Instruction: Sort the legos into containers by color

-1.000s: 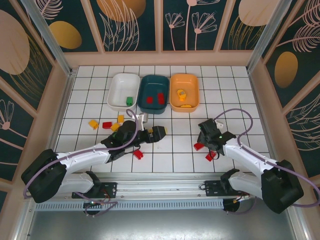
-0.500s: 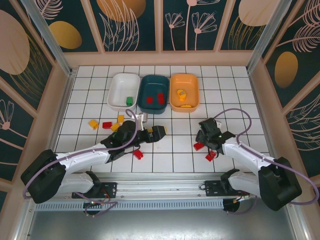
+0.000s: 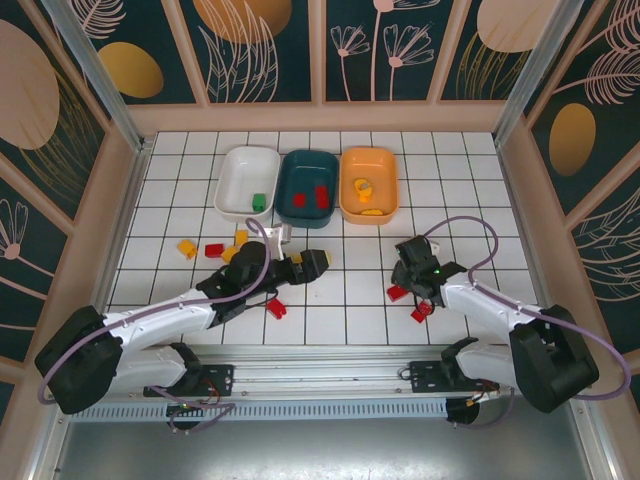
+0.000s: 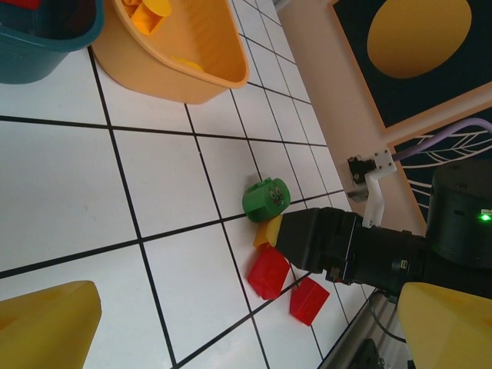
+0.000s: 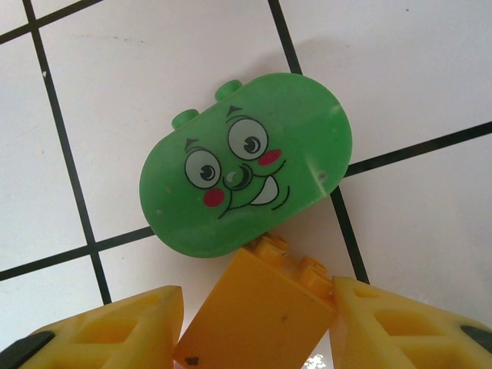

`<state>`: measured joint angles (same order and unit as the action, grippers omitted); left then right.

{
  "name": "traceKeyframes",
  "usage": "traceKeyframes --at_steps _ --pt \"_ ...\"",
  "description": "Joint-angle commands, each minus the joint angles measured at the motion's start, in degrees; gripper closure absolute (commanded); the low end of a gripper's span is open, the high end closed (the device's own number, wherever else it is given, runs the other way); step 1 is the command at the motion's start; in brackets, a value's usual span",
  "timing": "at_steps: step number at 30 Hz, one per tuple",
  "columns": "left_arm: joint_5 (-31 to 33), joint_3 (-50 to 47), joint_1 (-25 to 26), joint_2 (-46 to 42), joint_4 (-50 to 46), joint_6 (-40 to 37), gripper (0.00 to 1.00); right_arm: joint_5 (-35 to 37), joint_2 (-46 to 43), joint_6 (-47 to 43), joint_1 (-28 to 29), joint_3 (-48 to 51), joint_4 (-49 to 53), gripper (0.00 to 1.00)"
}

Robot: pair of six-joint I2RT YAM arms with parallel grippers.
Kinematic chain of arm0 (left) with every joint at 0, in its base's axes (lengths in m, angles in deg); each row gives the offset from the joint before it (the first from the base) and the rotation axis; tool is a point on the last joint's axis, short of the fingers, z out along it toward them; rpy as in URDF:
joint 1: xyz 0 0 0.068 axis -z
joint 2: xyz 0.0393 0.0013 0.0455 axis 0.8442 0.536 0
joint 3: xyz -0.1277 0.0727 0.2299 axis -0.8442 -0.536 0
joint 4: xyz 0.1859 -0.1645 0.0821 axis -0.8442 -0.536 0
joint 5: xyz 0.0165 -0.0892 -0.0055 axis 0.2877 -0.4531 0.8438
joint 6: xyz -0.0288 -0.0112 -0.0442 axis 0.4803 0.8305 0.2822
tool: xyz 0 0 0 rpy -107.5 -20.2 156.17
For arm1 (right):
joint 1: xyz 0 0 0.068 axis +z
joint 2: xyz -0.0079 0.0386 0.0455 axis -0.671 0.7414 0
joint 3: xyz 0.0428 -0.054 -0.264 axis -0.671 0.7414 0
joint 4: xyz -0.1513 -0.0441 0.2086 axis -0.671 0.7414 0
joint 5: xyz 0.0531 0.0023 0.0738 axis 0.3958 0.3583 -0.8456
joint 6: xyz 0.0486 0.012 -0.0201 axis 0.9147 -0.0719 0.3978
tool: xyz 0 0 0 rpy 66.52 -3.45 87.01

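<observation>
We record three containers side by side at the far end of the tiled floor (image 3: pixel 450 200). The white tray (image 3: pixel 238 168) holds one green brick (image 3: pixel 259 201). The dark teal tray (image 3: pixel 300 164) holds two red bricks (image 3: pixel 321 193). The orange tray (image 3: pixel 382 160) holds yellow-orange pieces (image 3: pixel 365 186). We note loose legos (image 3: pixel 214 249) on the floor near both arms. The left gripper (image 4: pixel 250 307) stands spread wide. The right gripper (image 5: pixel 257 327) brackets a yellow-orange brick (image 5: pixel 265 296) that touches a green face brick (image 5: pixel 246 184); we cannot tell whether it pinches.
</observation>
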<state>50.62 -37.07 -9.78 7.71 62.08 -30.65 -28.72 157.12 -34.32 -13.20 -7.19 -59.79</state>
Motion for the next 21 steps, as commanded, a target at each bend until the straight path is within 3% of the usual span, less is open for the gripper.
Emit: traceKeyframes --at_steps 1,5,16,21 --pt "1.22 -0.58 0.35 -1.1 -1.26 -1.49 0.01 0.46 1.85 -0.78 -0.3 0.43 0.0 0.49" --pt "1.38 -0.5 0.31 -1.01 -1.35 -1.48 0.01 1.63 -0.38 -0.65 -0.17 0.04 0.75 0.6" --pt "1.91 0.98 0.35 -0.18 -2.38 -2.44 0.01 3.25 -7.12 0.14 1.7 -2.18 5.27 0.65" --pt "5.97 1.17 0.26 -1.24 -4.73 -2.05 0.01 5.43 -8.52 0.0 4.62 -7.03 7.99 0.66"
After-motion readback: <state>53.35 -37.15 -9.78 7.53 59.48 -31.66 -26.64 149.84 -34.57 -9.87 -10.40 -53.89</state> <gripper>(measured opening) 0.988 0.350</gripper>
